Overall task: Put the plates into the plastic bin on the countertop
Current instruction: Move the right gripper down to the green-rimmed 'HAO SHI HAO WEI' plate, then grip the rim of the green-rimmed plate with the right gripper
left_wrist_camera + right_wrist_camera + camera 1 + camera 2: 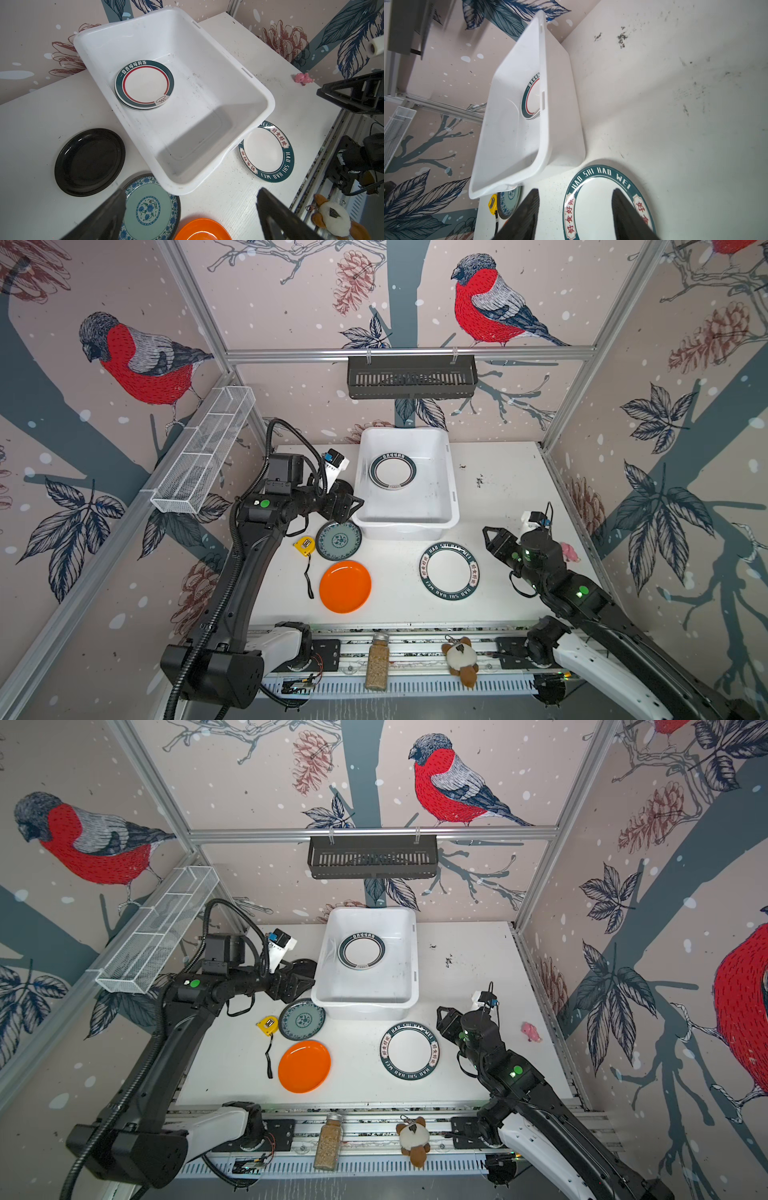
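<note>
Left wrist view: scuffed white plastic bin, teal-rimmed plates inside

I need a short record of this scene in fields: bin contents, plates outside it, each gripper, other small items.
bin: plastic bin, at the rear of the countertop
in bin: stack of ringed white plates
outside bin: black plate, teal floral plate, orange plate, lettered plate
left gripper: open, empty, beside the bin
right gripper: open, empty, near the lettered plate
other: yellow tape measure, pink toy
</note>
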Available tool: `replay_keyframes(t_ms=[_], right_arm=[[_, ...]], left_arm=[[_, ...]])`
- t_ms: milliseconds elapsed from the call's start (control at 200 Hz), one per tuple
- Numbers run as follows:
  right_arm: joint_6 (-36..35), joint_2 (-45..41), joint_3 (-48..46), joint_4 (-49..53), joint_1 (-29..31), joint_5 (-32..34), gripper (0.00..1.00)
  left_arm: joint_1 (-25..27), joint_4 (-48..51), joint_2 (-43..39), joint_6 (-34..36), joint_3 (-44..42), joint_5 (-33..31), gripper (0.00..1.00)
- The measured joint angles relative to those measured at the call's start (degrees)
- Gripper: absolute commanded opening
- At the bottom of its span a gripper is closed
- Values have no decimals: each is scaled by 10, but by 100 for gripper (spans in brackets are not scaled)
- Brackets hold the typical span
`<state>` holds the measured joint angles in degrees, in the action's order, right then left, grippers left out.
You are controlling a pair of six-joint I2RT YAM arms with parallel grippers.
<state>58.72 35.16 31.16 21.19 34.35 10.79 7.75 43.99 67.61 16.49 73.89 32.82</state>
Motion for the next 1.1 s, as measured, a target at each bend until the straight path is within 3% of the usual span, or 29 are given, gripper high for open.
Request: replay_keyframes(t_ms=[520,856,1101], right_arm=[[87,-32,-77,42,-12,-62,60],[87,-30,-84,75,-37,-63,62],[70,0,-133,50,-75,-144,61]], left_arm=[[2,4,-16,15,-27,4,97],[3,4,-25,2,-25,8,97],[3,2,-40,-1,-45,16,97]])
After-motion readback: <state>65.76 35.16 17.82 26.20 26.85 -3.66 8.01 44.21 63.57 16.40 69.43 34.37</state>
